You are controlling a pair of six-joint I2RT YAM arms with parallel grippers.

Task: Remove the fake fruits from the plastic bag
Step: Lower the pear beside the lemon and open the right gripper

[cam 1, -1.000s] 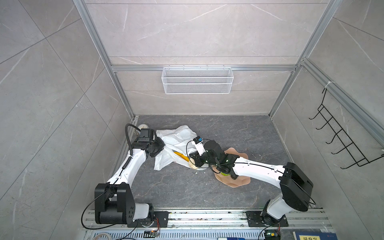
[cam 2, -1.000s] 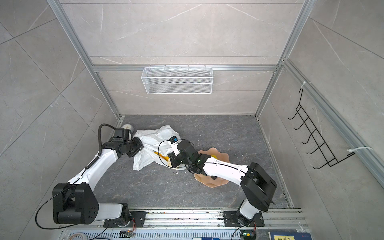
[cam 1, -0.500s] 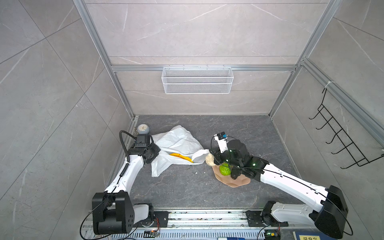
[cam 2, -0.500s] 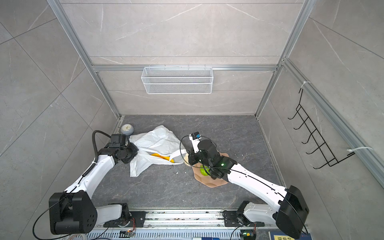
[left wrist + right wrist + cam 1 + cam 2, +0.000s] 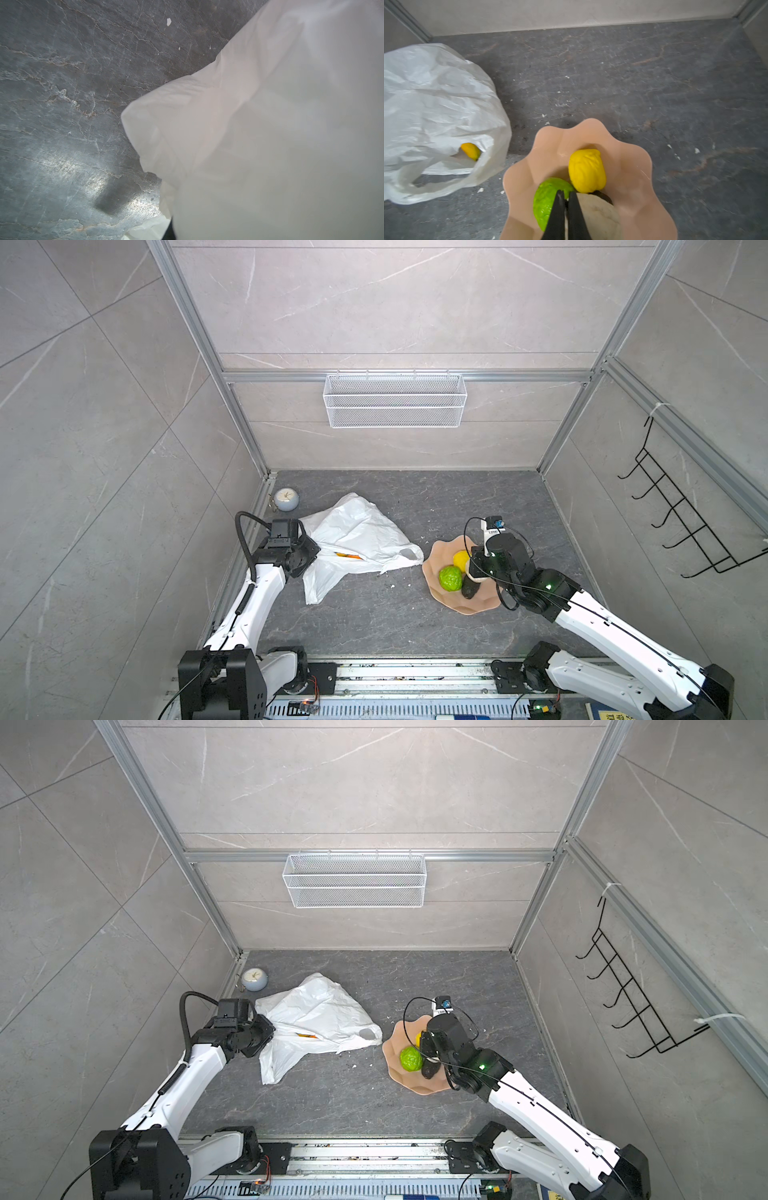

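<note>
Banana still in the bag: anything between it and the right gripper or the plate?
Only the plastic bag's own film. The banana shows through an opening facing the plate; bare floor separates the two. The right gripper hangs shut over the plate's fruits.

The fingers of the left gripper are hidden: its black wrist covers them in both top views. In the left wrist view the thin crinkly white plastic bag lies blurred across the lens, cut off by the picture's edges. Inside it we see only one end of a yellow plastic fruit, in the right wrist view. The right wrist view's edge cuts off the right gripper, the cream plastic pear and the pink scalloped plate. Whether the close-set fingers pinch the pear we cannot tell. Only a sliver of the dark green oval fruit shows behind the pear. The small round pale clock at the worktop's far left corner is too small to read.
</note>
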